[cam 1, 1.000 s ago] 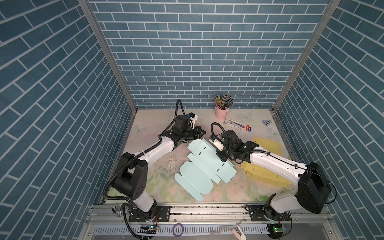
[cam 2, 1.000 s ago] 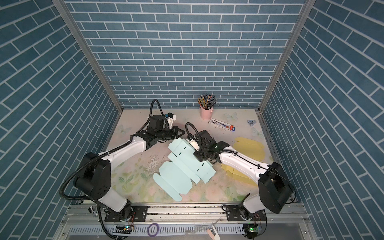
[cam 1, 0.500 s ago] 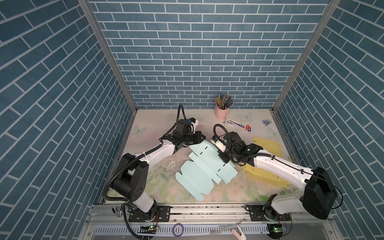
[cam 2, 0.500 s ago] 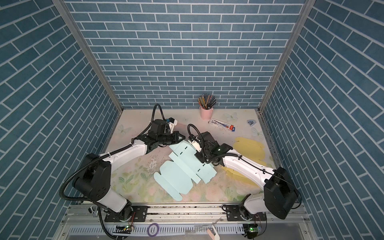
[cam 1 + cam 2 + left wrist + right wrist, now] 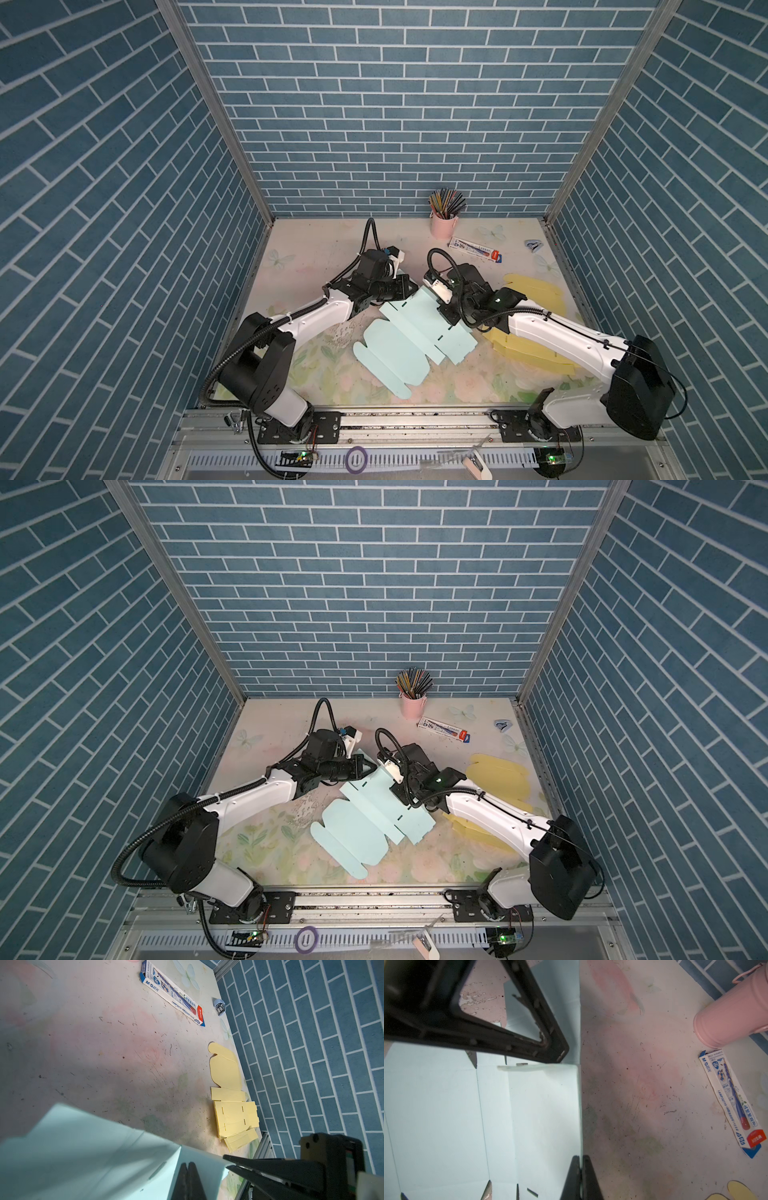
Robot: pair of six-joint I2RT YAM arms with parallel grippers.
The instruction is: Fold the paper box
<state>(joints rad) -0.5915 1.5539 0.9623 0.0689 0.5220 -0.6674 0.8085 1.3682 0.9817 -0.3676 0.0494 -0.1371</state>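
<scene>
The light blue paper box is an unfolded blank lying mid-table in both top views. My left gripper is shut at the blank's far corner. Its tips rest against a raised blue panel, and no edge shows between them. My right gripper is shut on the free edge of the far flap, which stands tilted up. The paper edge runs between its closed fingers.
A yellow box blank lies right of the blue one, partly under the right arm. At the back stand a pink cup of pencils, a pencil carton and a small blue-white object.
The left gripper has come nearer and down to the blank's far corner. The right wrist has shifted slightly over the far flap. Both stayed shut.
</scene>
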